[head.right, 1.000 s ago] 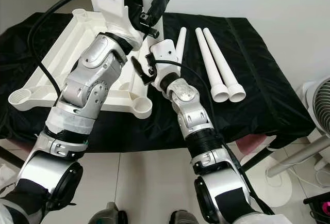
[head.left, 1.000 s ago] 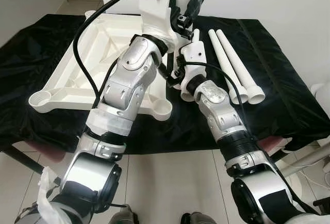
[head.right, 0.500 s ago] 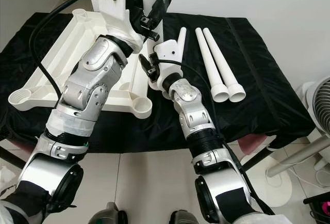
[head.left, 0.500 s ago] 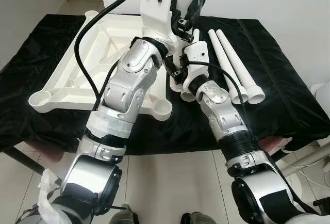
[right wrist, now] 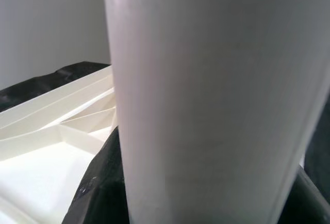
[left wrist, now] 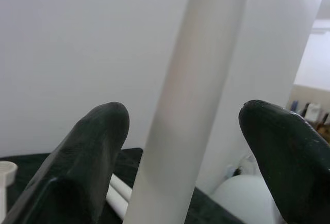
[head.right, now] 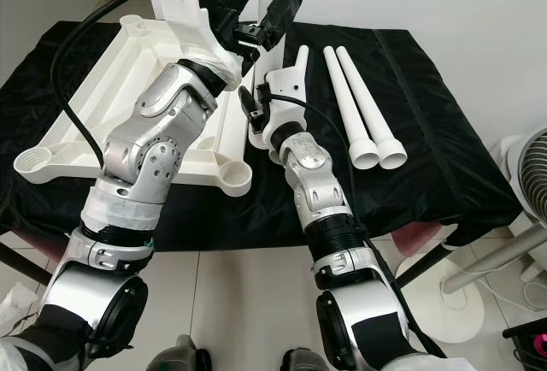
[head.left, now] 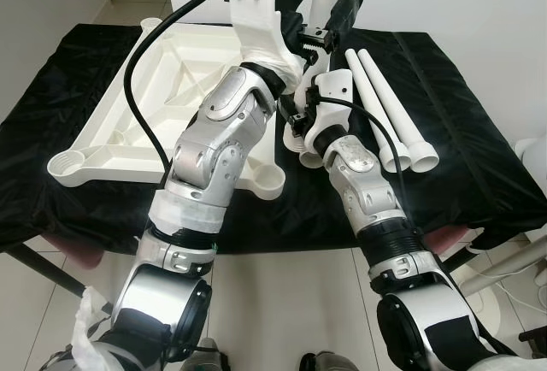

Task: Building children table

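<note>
The white table top (head.left: 102, 159) lies upside down on the black cloth, with round sockets at its corners. Beside its right edge, my right gripper (right wrist: 206, 193) is shut on a white table leg (head.right: 300, 60). The leg's flared end (head.left: 309, 159) sits near the table top's front right socket (head.left: 272, 185). My left gripper (head.left: 320, 2) is open, around the upper part of that leg. In the left wrist view the leg (left wrist: 180, 105) runs between the spread fingers (left wrist: 93, 152) without touching them. Two more legs (head.left: 389, 106) lie side by side on the cloth.
The black cloth (head.left: 479, 132) covers a low table, whose front edge is close to me. A white wall stands right behind it. A fan (head.right: 534, 174) and its stand are on the tiled floor to the right.
My left gripper's fingers have spread apart and the gripper has shifted a little to the right. My right gripper has moved slightly to the right, still holding the leg.
</note>
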